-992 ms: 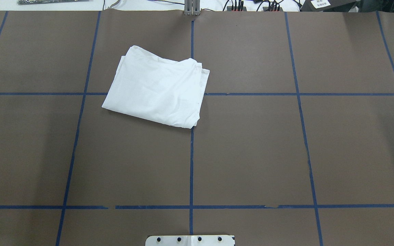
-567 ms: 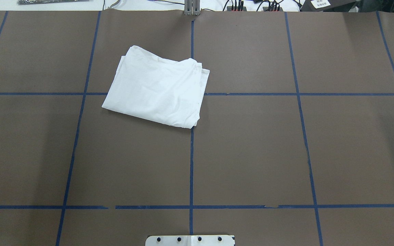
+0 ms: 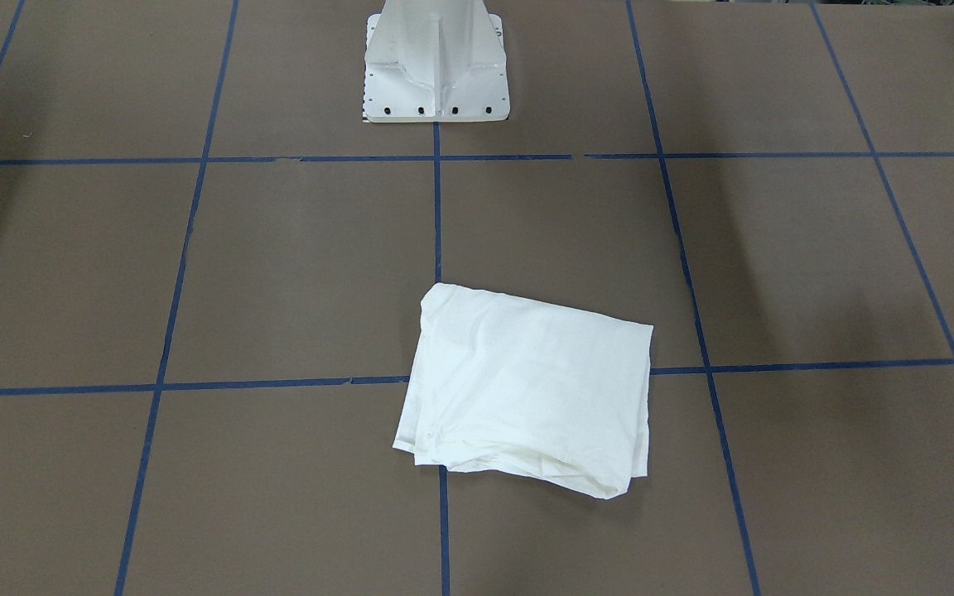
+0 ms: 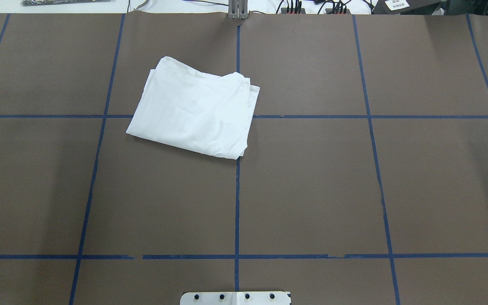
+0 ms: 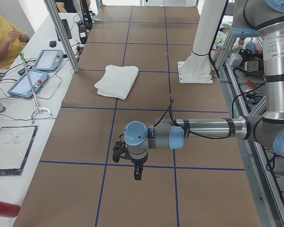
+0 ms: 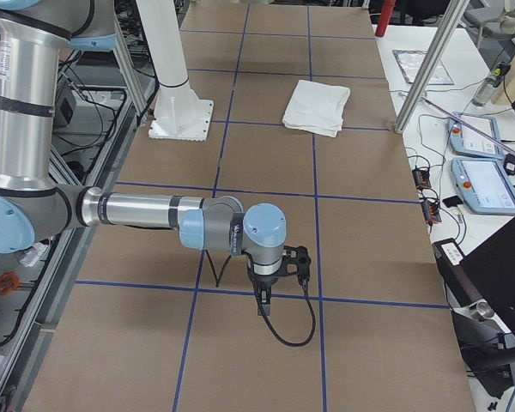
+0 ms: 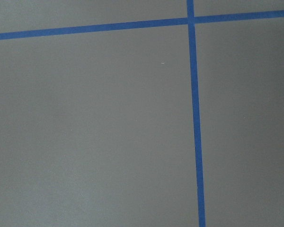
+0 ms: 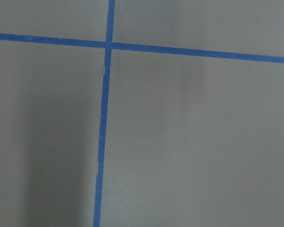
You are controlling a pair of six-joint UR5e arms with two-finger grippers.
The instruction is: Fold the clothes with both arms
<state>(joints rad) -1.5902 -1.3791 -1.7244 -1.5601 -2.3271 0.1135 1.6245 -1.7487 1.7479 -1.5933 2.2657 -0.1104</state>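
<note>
The white T-shirt (image 4: pixel 193 112) lies folded into a compact rectangle on the brown table, left of the centre line and toward the far side. It also shows in the front view (image 3: pixel 527 389), the left side view (image 5: pixel 117 81) and the right side view (image 6: pixel 318 107). No print or collar shows. Neither arm is in the overhead or front view. The left gripper (image 5: pixel 137 173) hangs over bare table at the left end, far from the shirt. The right gripper (image 6: pixel 263 304) hangs over bare table at the right end. I cannot tell whether either is open or shut. Both wrist views show only table and tape.
Blue tape lines (image 4: pixel 237 203) grid the brown table. The white metal pedestal (image 3: pixel 436 66) stands at the robot's side of the table. Teach pendants (image 5: pixel 33 80), a person in yellow (image 5: pixel 2 38), a laptop (image 6: pixel 498 275) and aluminium posts (image 6: pixel 425 73) line the far side.
</note>
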